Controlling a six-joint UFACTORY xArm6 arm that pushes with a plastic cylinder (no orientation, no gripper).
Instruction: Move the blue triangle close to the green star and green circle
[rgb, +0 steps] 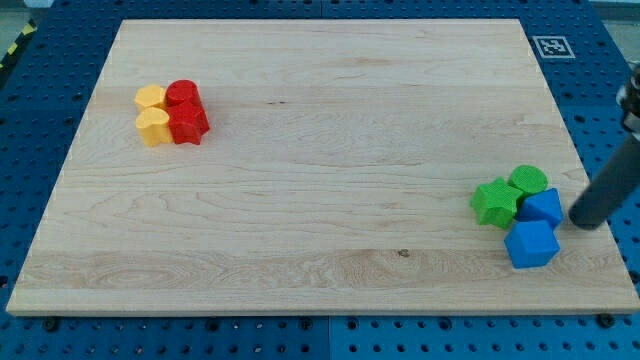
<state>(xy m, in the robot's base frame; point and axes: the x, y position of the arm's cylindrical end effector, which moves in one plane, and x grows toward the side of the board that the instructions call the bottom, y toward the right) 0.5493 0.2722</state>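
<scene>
Item: yellow blocks (152, 113), two, near the board's top-left corner, touching the red blocks (186, 111), two, on their right. Off task, well apart from everything else.

Item: wooden board (320, 180), bare across its middle.

Item: green star (495, 201), near the right edge toward the bottom-right corner, touching the green circle (528, 180) just above and right of it.

Item: blue triangle (542, 207), tucked against both greens; by my judgement already close enough.

Item: blue cube (530, 244), just below the triangle, nearest the bottom edge.

Item: my tip (586, 217), a plain rod, no claw to spread or pinch, just right of the triangle.

Risk: a further leftward shove would scatter the greens or drag the cube; the right edge is near for strays.
</scene>
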